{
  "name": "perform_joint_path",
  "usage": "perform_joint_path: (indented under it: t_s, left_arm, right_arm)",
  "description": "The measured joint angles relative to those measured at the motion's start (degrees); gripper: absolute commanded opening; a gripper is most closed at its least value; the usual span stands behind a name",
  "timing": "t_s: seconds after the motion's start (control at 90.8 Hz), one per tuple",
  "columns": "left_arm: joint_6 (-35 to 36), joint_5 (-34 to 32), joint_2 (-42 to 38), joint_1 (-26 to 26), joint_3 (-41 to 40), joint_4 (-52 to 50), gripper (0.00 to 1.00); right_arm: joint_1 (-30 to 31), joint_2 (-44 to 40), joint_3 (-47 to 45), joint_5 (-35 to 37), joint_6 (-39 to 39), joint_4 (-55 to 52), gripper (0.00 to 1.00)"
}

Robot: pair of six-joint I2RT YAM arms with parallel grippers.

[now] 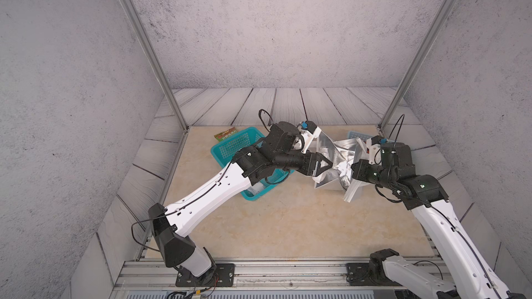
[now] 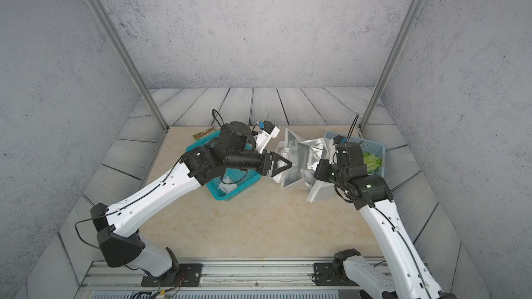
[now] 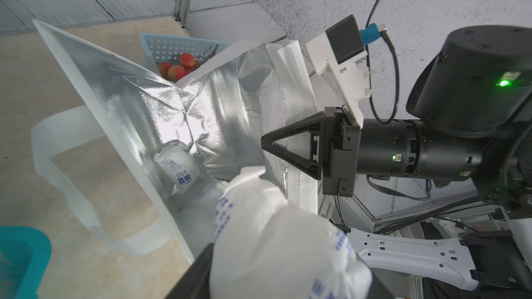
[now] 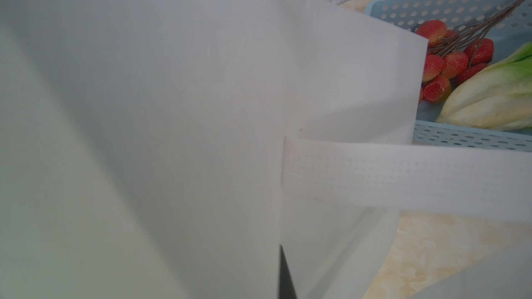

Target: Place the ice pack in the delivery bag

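Observation:
The delivery bag (image 3: 201, 104) stands open, its silver foil lining showing in both top views (image 1: 331, 145) (image 2: 299, 151). One ice pack (image 3: 178, 165), a white pouch with blue print, lies at the bottom of the bag. My left gripper (image 3: 285, 277) is shut on another ice pack (image 3: 273, 225) and holds it just at the bag's mouth, over the near rim. In the top views this gripper (image 1: 326, 165) (image 2: 288, 165) points into the opening. My right gripper (image 3: 263, 142) (image 4: 283, 254) is shut on the bag's far wall, holding it up.
A teal mesh basket (image 1: 230, 151) with white pouches (image 2: 227, 186) sits under my left arm. A light-blue basket (image 2: 371, 146) with lettuce (image 4: 489, 99) and red fruit (image 4: 443, 64) stands to the right of the bag. The bag's handle loop (image 3: 57, 145) lies on the table. A green packet (image 1: 226, 133) lies behind the teal basket.

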Motion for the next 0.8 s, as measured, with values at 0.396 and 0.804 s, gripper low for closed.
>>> perform_joint_path:
  t_s: [0.396, 0.804]
  left_arm:
    - [6.16, -14.67, 19.82, -1.03, 13.35, -3.72, 0.27]
    - [6.80, -17.03, 21.86, -2.25, 20.81, -12.37, 0.69]
  right_arm:
    - [0.00, -0.57, 0.02, -0.55, 0.13, -0.42, 0.00]
    - [0.00, -1.29, 0.02, -0.59, 0.22, -0.76, 0.00]
